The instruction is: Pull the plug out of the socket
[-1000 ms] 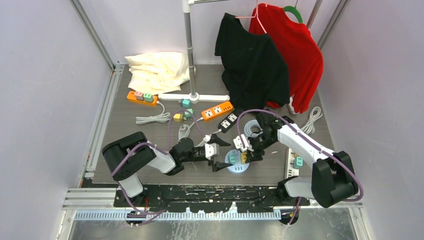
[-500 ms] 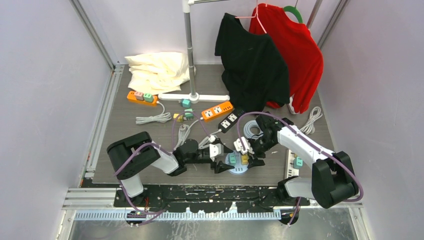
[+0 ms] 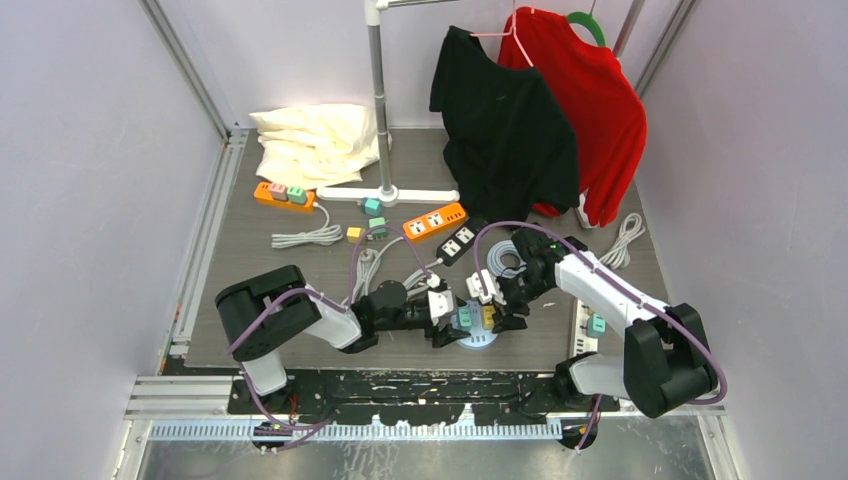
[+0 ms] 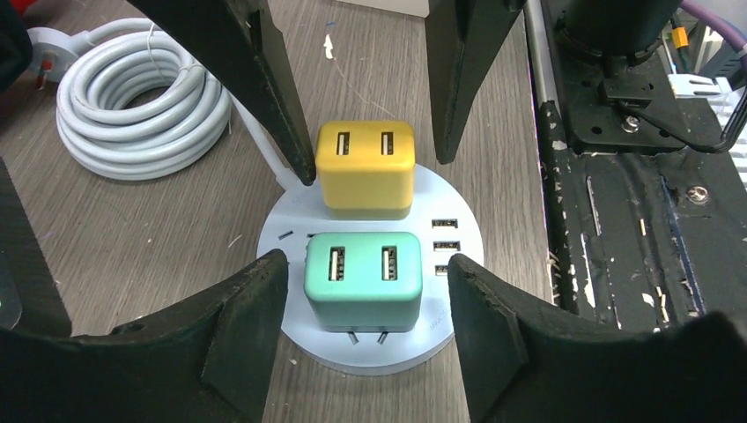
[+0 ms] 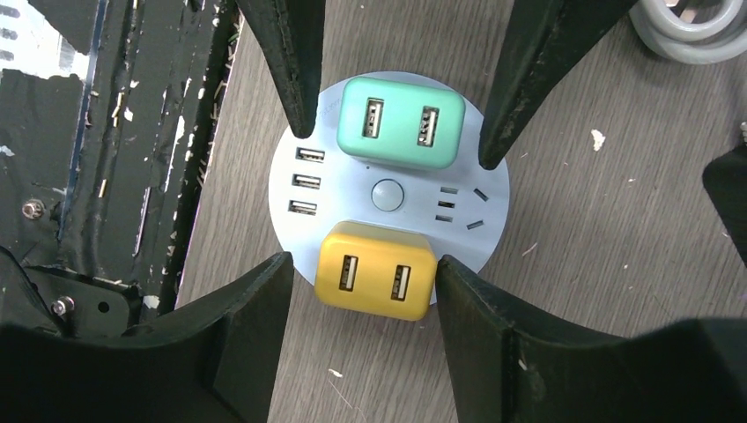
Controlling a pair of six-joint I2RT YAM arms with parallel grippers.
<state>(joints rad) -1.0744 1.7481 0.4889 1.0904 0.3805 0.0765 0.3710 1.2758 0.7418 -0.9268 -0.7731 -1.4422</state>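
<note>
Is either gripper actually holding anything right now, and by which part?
Nothing is held yet. The left gripper straddles the teal plug with gaps showing on both sides. The right gripper straddles the yellow plug, jaws open, not clamped.

Left gripper (image 4: pixel 363 269) advanced over round socket (image 5: pixel 490 189), jaws now flanking green plug (image 5: pixel 401 122).

surface: wood-grain table (image 3: pixel 260 290) | on it: round socket (image 5: pixel 480 189), orange power strip (image 3: pixel 435 221), coiled cable (image 4: pixel 132 115), cream cloth (image 3: pixel 310 140)
</note>
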